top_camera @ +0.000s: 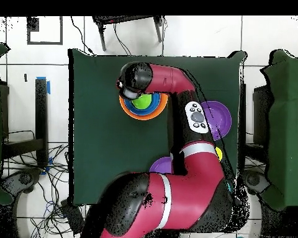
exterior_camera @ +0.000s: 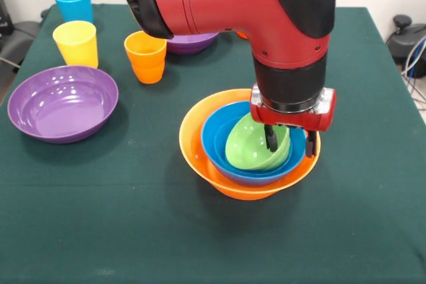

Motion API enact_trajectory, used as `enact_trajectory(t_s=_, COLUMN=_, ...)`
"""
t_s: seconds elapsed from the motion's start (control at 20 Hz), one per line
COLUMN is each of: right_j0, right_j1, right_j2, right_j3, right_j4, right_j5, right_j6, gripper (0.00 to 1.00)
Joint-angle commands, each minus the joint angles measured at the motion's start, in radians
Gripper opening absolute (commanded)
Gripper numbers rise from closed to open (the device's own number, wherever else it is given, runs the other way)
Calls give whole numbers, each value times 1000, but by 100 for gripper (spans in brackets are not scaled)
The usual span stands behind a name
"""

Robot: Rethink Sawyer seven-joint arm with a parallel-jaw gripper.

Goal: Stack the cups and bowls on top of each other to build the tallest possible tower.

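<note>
The large orange bowl (exterior_camera: 200,141) stands at the table's middle and holds a blue bowl (exterior_camera: 212,139), which seems to have a lighter blue one nested in it. The small green bowl (exterior_camera: 249,143) lies tilted inside them. My gripper (exterior_camera: 291,147) hangs straight down over the pile's right side and is open. One finger (exterior_camera: 271,139) is inside the green bowl, and the other is outside the blue rim. Overhead, the tower (top_camera: 150,110) lies under the gripper (top_camera: 134,93). The red-orange cup is hidden.
A wide purple bowl (exterior_camera: 63,101) sits at the left. A second purple bowl (exterior_camera: 190,44) is half hidden behind the arm. A light blue cup (exterior_camera: 73,2), a yellow cup (exterior_camera: 76,42) and an orange cup (exterior_camera: 146,56) stand upright at the back left.
</note>
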Motion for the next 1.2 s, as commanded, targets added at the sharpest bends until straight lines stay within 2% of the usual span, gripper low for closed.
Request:
enact_trajectory(t_s=0.05, right_j0=-8, right_j1=14, right_j2=101, right_j3=24, right_j4=-51, right_j5=-70, right_j6=-194, gripper=100)
enact_trajectory(t_s=0.3, right_j0=-7, right_j1=20, right_j2=105, right_j3=-7, right_j4=-52, right_j5=-47, right_j6=-188, gripper=100)
enact_trajectory(t_s=0.75, right_j0=18, right_j1=-98, right_j2=69, right_j3=0, right_j4=-38, right_j5=98, right_j6=-158, gripper=100)
enact_trajectory(t_s=0.9, right_j0=18, right_j1=-162, right_j2=63, right_j3=51, right_j4=-20, right_j5=125, right_j6=-137, gripper=100)
enact_trajectory(t_s=1.0, right_j0=22, right_j1=-242, right_j2=49, right_j3=101, right_j4=-7, right_j5=176, right_j6=-124, gripper=100)
enact_trajectory(t_s=1.1, right_j0=37, right_j1=-314, right_j2=26, right_j3=116, right_j4=-4, right_j5=257, right_j6=-110, gripper=100)
enact_trajectory(t_s=1.2, right_j0=44, right_j1=-329, right_j2=25, right_j3=88, right_j4=-5, right_j5=308, right_j6=-100, gripper=100)
